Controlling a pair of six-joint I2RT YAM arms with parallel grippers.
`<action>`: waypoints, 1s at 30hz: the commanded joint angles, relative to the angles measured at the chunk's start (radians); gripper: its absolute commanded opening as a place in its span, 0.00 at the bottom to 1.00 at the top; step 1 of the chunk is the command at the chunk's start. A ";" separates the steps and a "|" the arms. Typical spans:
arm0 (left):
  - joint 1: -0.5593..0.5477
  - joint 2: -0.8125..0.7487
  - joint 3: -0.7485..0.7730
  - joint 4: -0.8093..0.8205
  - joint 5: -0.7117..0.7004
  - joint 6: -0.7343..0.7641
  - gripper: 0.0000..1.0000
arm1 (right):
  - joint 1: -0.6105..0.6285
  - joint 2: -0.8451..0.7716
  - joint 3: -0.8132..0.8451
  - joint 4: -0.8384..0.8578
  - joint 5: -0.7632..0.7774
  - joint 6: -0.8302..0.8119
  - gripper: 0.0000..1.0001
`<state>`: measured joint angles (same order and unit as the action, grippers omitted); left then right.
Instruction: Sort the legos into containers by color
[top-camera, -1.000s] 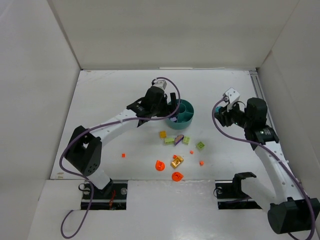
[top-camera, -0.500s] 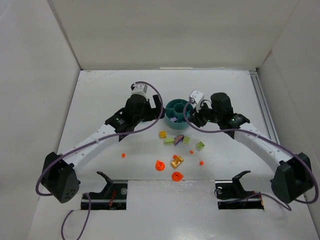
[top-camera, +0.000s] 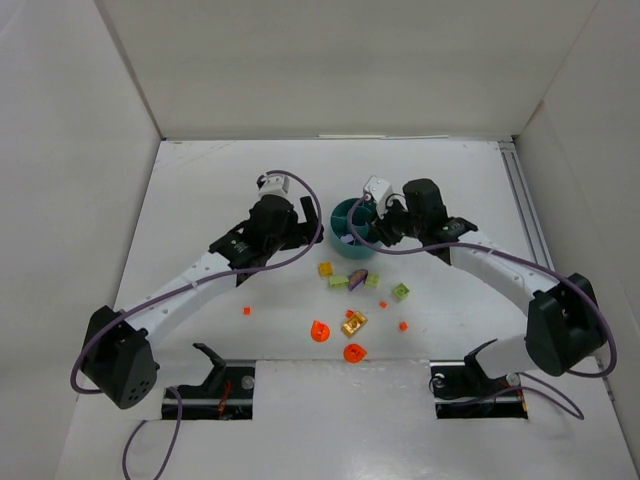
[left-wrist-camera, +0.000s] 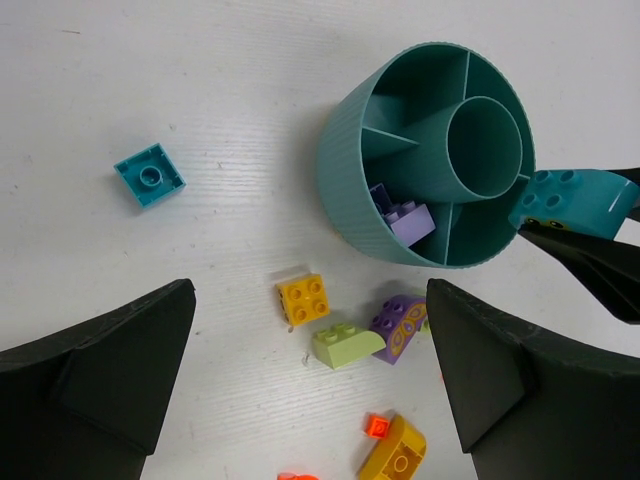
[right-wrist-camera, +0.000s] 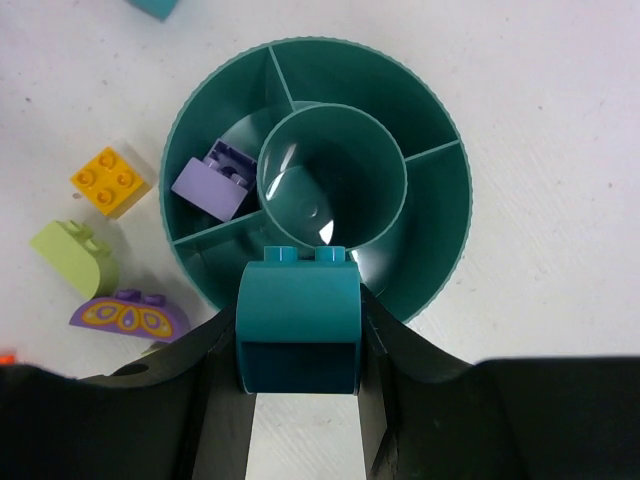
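right fingers (right-wrist-camera: 215, 400) pinching a turquoise brick (right-wrist-camera: 299, 320) have swung over the dish (right-wrist-camera: 440, 230); left fingers (left-wrist-camera: 100, 380) backed off, gaping empty

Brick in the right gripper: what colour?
The brick is teal, much like the dish; the right wrist view shows it best.

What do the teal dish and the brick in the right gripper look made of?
Dish: likely moulded plastic, faintly glossy, fine ribbing on its outer wall. Brick: likely hard plastic, smooth, slight sheen, crisp moulded studs.
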<state>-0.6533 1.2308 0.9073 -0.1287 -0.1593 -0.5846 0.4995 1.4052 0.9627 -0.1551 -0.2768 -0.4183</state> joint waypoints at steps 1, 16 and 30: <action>0.003 -0.044 -0.010 0.012 -0.016 -0.004 1.00 | 0.017 0.001 0.050 0.063 -0.009 -0.047 0.23; 0.003 -0.034 -0.001 0.012 -0.025 0.005 1.00 | 0.017 0.028 0.011 0.092 0.002 -0.037 0.46; 0.003 -0.025 0.008 0.003 -0.025 0.005 1.00 | 0.017 0.009 -0.009 0.092 0.005 -0.028 0.52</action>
<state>-0.6533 1.2243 0.9073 -0.1326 -0.1699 -0.5842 0.5064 1.4479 0.9642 -0.1165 -0.2653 -0.4488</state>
